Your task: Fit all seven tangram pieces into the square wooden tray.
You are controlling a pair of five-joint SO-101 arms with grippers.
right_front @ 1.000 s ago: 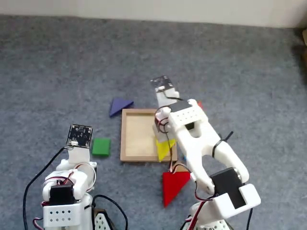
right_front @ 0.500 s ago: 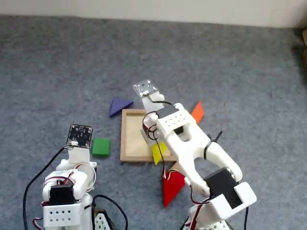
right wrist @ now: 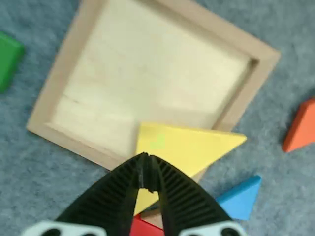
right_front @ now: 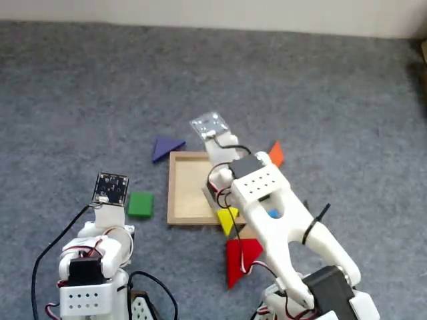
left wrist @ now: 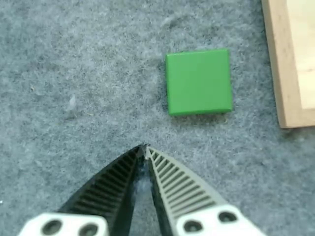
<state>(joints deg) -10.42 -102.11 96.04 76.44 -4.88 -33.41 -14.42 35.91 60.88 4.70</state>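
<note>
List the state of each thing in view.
tray, nothing seated inside
yellow triangle, lying across the tray's rim
green square, outside tray
red triangle, outside tray
blue triangle, outside tray
orange triangle, outside tray
purple triangle, outside tray
left gripper, shut
right gripper, shut, over yellow triangle

You'll find nothing legible here. The wooden tray [right_front: 175, 190], the green square [left wrist: 199, 82] and the yellow triangle [right wrist: 187, 145] show no print you can read, and any marking on the circuit board [right_front: 111, 188] is too small to make out.

Even, diffuse light; shadows soft and faint throughout.
</note>
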